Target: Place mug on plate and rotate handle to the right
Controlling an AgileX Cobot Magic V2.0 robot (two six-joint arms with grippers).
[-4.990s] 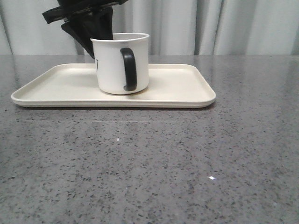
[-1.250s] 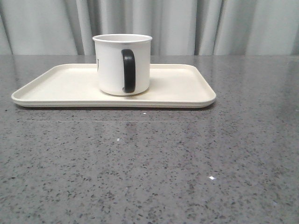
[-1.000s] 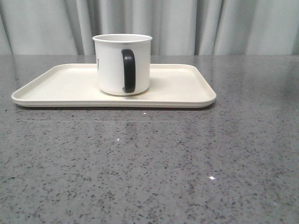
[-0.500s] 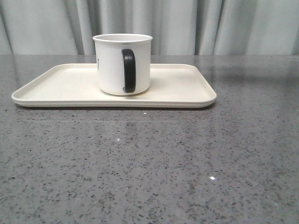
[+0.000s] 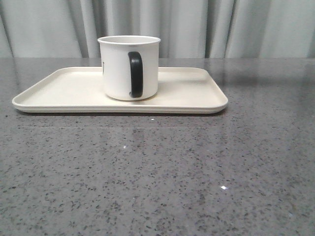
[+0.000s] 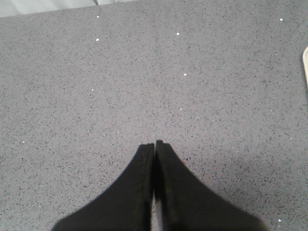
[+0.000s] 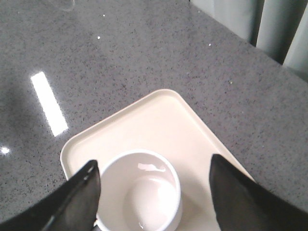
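Note:
The white mug (image 5: pixel 118 69) stands upright on the cream plate (image 5: pixel 197 104), a little right of its middle. Its black handle (image 5: pixel 136 74) faces the front camera, slightly right of the mug's centre. Neither gripper shows in the front view. In the right wrist view my right gripper (image 7: pixel 153 161) is open above the mug (image 7: pixel 139 192), its fingers (image 7: pixel 82 197) apart on either side of the rim without touching it; the handle does not show there. My left gripper (image 6: pixel 155 143) is shut on nothing over bare table, with the plate's edge (image 6: pixel 306 65) just in view.
The grey speckled table (image 5: pixel 157 172) stretches in front of the plate. Grey curtains (image 5: pixel 236 27) hang behind the table's far edge.
Five seconds ago a black gripper was at the mug's back left rim; it has left the front view. The mug and plate have not moved over the last second.

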